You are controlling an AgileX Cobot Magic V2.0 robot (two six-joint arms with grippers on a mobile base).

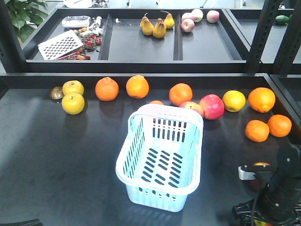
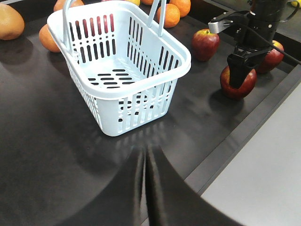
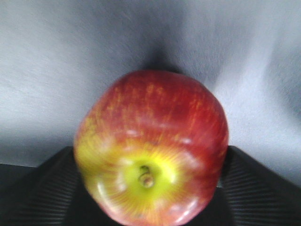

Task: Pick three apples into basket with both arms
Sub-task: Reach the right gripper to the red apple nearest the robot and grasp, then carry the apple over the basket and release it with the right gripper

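Apple (image 3: 150, 146), round, streaked, in ribbed jaws.

Black jointed right arm (image 2: 256, 21), silver-grey bracket (image 2: 219, 23), loose black cable (image 2: 282, 51), ribbed black fingers (image 3: 33, 188), smooth dark left fingers (image 2: 164, 197).

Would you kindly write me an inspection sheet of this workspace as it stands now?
Surface: black matte table, no spills seen.
Job's things: basket upright and empty; three apples all on the table outside it.
Clutter: oranges and yellow-green fruits along the back of the table.
Hands: right hand straddles one apple, grip unclear; left hand fingers together, holding nothing.
Cables: loose black cable trails off the right arm.
Surroundings: rear trays hold pears and a grater; plant at the rear corner.
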